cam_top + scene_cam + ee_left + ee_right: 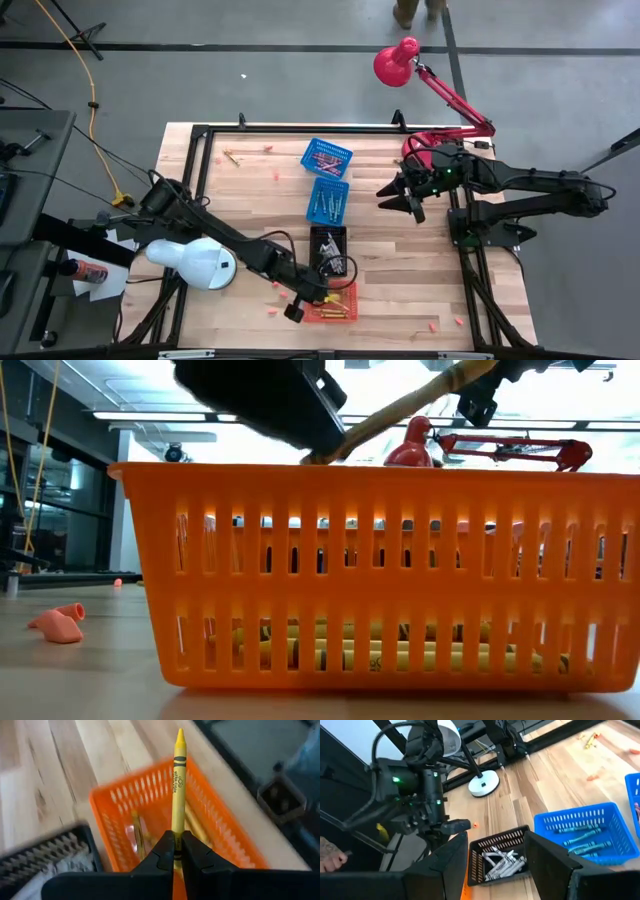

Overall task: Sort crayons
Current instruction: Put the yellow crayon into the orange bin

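My left gripper point(177, 851) is shut on a yellow crayon point(177, 780) and hangs over the orange basket point(150, 795), which stands near the table's front edge point(335, 303) and holds more yellow crayons point(380, 650) on its floor. In the high view my left gripper point(300, 305) is at that basket's left end. My right gripper point(405, 200) stands part open and empty just right of the table's middle, raised above the table; the right wrist view shows its fingers apart point(495, 865). My left gripper pinches the yellow crayon's blunt end point(175, 837) between its two fingers. The crayon lies along the fingers and sticks out past them, its pointed tip point(179, 732) foremost. The fingers slant down from the table's left. The crayon is lifted clear above the orange basket.
A black basket point(328, 248) with pale crayons point(500, 857) stands just beyond the orange one, then two blue baskets point(328, 198) point(326, 156). A white lamp point(195, 262) stands at the left, a red lamp point(400, 60) at the far right. Loose crayons point(232, 158) and pink bits point(270, 312) lie about.
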Motion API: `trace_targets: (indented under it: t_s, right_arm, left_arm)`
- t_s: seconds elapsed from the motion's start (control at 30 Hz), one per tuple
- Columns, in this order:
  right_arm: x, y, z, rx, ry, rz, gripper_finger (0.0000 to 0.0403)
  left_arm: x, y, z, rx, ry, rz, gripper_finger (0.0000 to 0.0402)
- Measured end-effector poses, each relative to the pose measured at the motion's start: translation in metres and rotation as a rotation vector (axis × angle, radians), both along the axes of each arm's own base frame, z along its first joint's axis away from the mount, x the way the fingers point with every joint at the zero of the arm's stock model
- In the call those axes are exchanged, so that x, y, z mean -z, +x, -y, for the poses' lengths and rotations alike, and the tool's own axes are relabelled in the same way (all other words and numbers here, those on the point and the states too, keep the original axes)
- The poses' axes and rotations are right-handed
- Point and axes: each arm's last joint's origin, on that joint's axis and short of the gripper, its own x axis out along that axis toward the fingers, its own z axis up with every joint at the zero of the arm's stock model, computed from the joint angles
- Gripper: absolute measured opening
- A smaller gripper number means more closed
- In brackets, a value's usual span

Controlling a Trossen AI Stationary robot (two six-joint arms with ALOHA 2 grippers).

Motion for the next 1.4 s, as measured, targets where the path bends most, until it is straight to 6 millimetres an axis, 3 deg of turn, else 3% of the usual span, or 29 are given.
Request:
trace_targets:
  t_s: [0.33, 0.7, 0.83, 0.97, 1.17, 1.3, 1.4]
  right_arm:
    - [0.003, 0.003, 0.001, -0.001, -0.019, -0.016, 0.0188]
    - [0.003, 0.004, 0.001, -0.007, -0.042, -0.008, 0.0188]
    - [0.003, 0.004, 0.002, 0.021, -0.054, -0.01, 0.0188]
    - [0.003, 0.004, 0.002, 0.035, -0.076, -0.008, 0.0188]
    - [0.003, 0.004, 0.003, 0.037, -0.099, -0.004, 0.0188]
    - [0.003, 0.004, 0.003, 0.06, -0.11, 0.0, 0.0188]
    - [0.001, 0.005, 0.005, 0.102, -0.127, 0.01, 0.0188]
  left_arm:
    - [0.003, 0.002, -0.011, 0.019, 0.055, -0.026, 0.0013]
    - [0.004, 0.001, -0.016, 0.02, -0.035, -0.098, 0.0104]
    - [-0.018, -0.003, -0.022, 0.007, 0.02, -0.118, 0.0136]
    - [-0.056, -0.006, -0.051, -0.144, 0.135, -0.061, 0.0154]
    - [-0.11, -0.023, -0.129, -0.445, 0.092, 0.074, 0.0159]
    - [-0.126, -0.048, -0.177, -0.613, -0.005, 0.192, 0.0159]
    - [-0.128, -0.069, -0.201, -0.666, -0.101, 0.295, 0.0159]
